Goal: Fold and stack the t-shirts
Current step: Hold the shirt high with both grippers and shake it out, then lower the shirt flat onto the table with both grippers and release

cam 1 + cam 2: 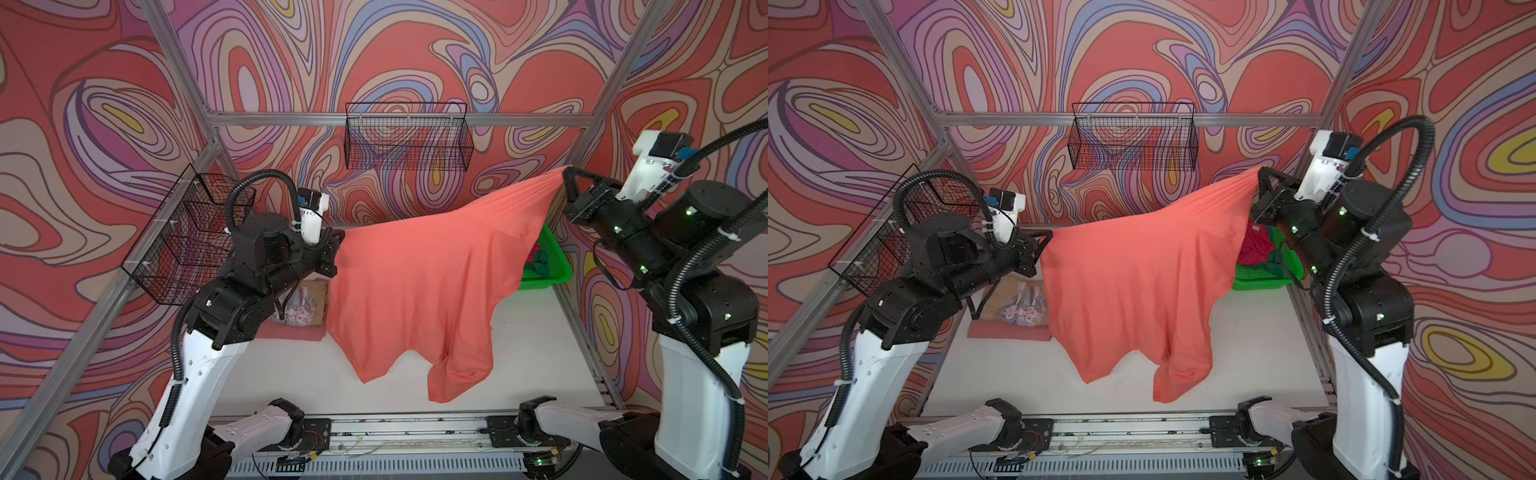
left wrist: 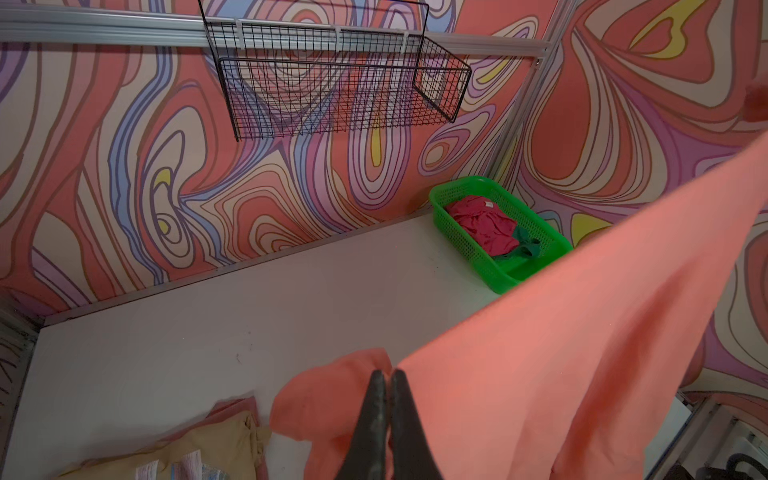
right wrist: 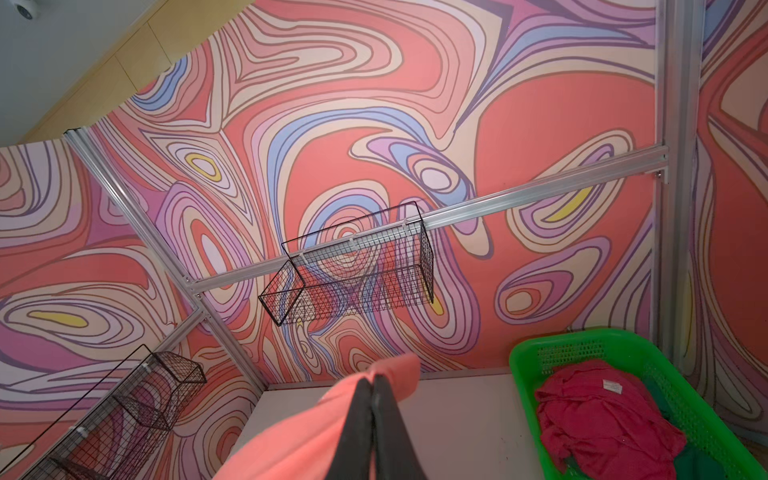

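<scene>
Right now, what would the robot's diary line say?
left gripper: shut on coral-orange t-shirt | right gripper: shut on same shirt | shirt: hangs spread between them | green basket: magenta-pink t-shirt inside

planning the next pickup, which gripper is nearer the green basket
Right. The right gripper, shut on the orange shirt, is raised close by the green basket. The left gripper grips the shirt's other end, far over on the opposite side.

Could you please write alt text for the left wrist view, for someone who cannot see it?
The shut left end effector pinches a coral-orange t-shirt stretched above a white table. A green basket holding a magenta shirt stands in a table corner.
</scene>
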You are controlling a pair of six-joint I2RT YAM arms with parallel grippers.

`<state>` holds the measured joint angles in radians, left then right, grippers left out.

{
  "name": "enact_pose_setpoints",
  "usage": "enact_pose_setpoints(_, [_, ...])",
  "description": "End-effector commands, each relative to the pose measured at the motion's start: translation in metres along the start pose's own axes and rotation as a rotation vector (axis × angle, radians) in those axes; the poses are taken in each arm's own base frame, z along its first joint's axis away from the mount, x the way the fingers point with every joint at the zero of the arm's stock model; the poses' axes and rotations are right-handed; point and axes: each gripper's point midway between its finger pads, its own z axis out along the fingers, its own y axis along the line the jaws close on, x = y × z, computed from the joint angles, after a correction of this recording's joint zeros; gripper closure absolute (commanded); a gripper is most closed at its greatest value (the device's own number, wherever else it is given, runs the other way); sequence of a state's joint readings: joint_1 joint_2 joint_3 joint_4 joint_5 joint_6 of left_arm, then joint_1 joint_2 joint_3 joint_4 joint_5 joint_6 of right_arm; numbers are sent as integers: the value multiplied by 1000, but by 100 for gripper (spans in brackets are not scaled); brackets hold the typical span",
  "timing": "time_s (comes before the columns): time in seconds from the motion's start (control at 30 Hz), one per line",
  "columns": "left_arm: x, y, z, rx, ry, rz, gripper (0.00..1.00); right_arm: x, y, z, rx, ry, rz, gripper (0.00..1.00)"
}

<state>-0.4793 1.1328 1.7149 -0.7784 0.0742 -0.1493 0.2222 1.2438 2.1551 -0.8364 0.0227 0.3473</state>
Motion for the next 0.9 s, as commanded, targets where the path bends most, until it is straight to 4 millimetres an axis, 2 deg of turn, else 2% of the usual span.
enact_pose_setpoints(0.0, [-45,1,-28,-36,-140,22,100,-53,11,-24,-11,-162,-20,100])
enact_pose_setpoints(0.17, [-90,-8,-48,-36,-255,63,100,-78,25,-36,-68,-243,-17,100])
enact_pose_setpoints(0.3, [-108,-24,-66,19,-303,78,100,-91,36,-59,-125,-292,-15,100])
enact_pose_setpoints(0.53, [-105,-40,-103,108,-319,42,100,-103,51,-105,-209,-321,29,100])
enact_pose_setpoints(0.67, [-99,-44,-116,149,-304,12,100,-106,58,-119,-249,-319,60,100])
enact_pose_setpoints(0.77, [-92,-43,-114,146,-275,4,100,-100,55,-116,-234,-294,63,100])
enact_pose_setpoints(0.87, [-78,-38,-93,107,-212,16,100,-79,38,-88,-145,-222,46,100])
